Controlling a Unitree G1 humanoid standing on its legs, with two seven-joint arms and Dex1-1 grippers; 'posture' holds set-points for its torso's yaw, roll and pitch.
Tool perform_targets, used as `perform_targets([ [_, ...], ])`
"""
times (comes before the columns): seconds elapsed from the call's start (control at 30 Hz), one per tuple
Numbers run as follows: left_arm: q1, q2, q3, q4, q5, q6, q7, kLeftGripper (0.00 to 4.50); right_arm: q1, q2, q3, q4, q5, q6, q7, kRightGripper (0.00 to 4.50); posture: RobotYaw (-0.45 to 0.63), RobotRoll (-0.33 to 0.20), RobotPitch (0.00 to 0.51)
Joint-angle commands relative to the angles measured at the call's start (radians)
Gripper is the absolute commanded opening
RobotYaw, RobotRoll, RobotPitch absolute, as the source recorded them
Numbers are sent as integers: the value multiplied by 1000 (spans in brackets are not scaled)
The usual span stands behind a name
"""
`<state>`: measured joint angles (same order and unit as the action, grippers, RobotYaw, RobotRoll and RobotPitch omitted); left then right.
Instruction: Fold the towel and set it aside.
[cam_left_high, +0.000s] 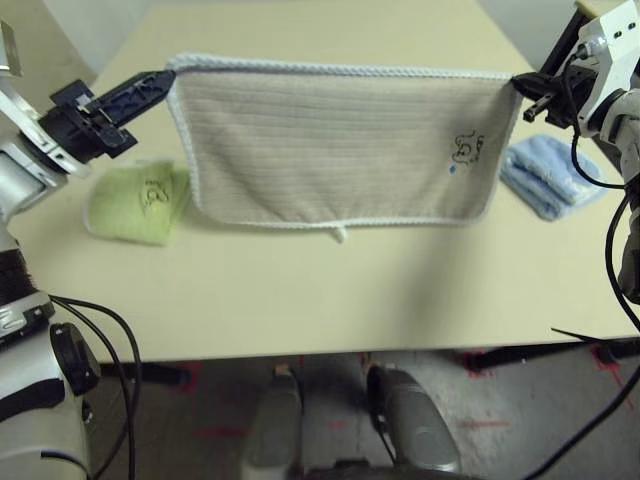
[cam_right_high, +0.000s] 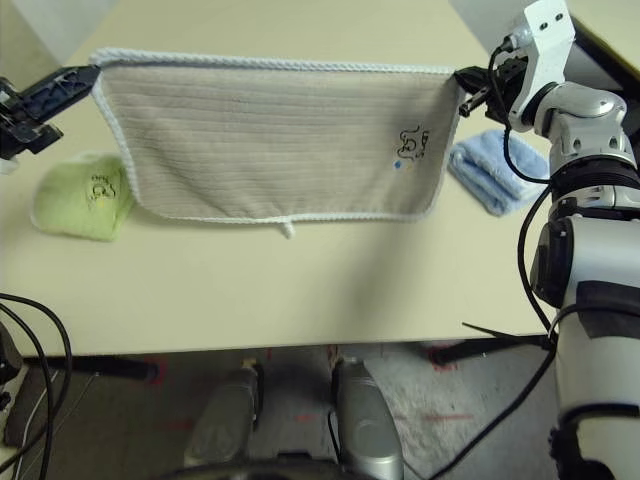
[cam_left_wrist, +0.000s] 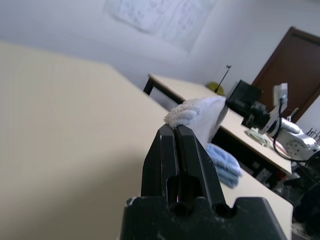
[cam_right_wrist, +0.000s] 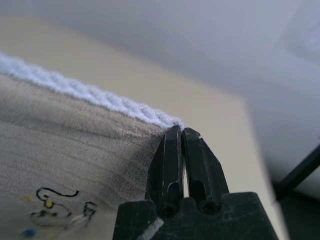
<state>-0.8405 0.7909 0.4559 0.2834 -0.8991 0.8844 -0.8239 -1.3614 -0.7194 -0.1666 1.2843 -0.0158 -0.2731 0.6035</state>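
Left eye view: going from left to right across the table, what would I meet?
Left gripper → lime-green folded towel → beige towel held up, stretched between both grippers → right gripper → light blue folded towel.

Towel (cam_left_high: 340, 140): beige terry, white stitched edging, small embroidered mark near corner by right gripper (cam_left_high: 522, 88). Hangs flat, stretched taut btwn left gripper (cam_left_high: 160, 82) & right gripper, each pinching one top corner. Bottom edge w/ small loop hangs free.
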Motion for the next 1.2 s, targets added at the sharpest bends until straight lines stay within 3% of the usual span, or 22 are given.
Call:
perform_targets([
  [0.03, 72, 4, 30, -28, 3, -23, -20, 22, 49, -26, -50, 31, 43, 16, 61, 0, 167, 0, 76],
  [0.1, 138, 4, 24, -79, -4, -16, -43, 22, 83, -25, -48, 27, 53, 22, 158, 0, 171, 0, 82],
  [0.27, 480, 22, -40, -290, 0, 24, -139, 22, 296, -54, 8, -28, 61, 75, 637, 0, 171, 0, 104],
  [0.5, 707, 124, -140, -375, 92, -54, -303, 22, 463, -102, 69, -133, 53, 117, 869, 0, 157, 0, 113],
  [0.8, 815, 297, -253, -336, 243, -199, -520, 22, 552, -149, 151, -250, 40, 154, 1002, 0, 148, 0, 123],
  [1.03, 825, 307, -205, -346, 200, -161, -569, 22, 590, -184, 250, -400, 185, 326, 1011, 0, 154, 0, 122],
  [1.2, 746, 234, -179, -286, 204, -177, -489, 22, 512, -110, 175, -350, 200, 307, 950, 0, 160, 0, 117],
])
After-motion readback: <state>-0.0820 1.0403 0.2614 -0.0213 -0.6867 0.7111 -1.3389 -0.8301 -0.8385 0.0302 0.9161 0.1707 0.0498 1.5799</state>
